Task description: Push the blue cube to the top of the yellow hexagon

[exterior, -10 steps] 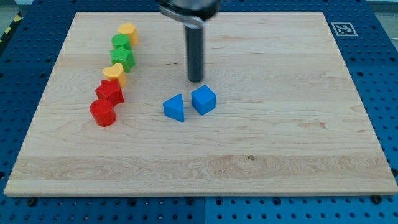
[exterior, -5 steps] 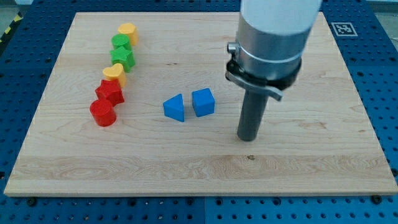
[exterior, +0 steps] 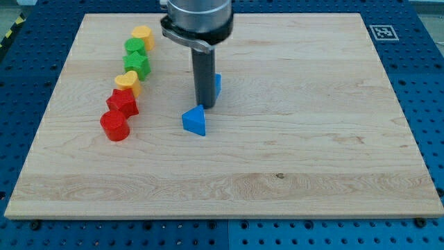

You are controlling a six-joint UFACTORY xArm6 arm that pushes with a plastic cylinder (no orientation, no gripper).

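Note:
The blue cube (exterior: 217, 85) sits near the board's middle, mostly hidden behind my rod; only its right edge shows. My tip (exterior: 205, 105) rests just at the cube's lower left side, right above the blue triangular block (exterior: 195, 121). A yellow block (exterior: 142, 35) stands at the top of the left column; its exact shape is hard to make out. A second yellow block (exterior: 127, 81) sits lower in that column.
The left column also holds two green blocks (exterior: 136, 58) and two red blocks (exterior: 118, 114). A fiducial marker (exterior: 382, 32) is at the wooden board's top right corner (exterior: 347, 21).
My tip swung from the lower right of the cube to its lower left. The blue cube has moved up and slightly left, away from the blue triangular block.

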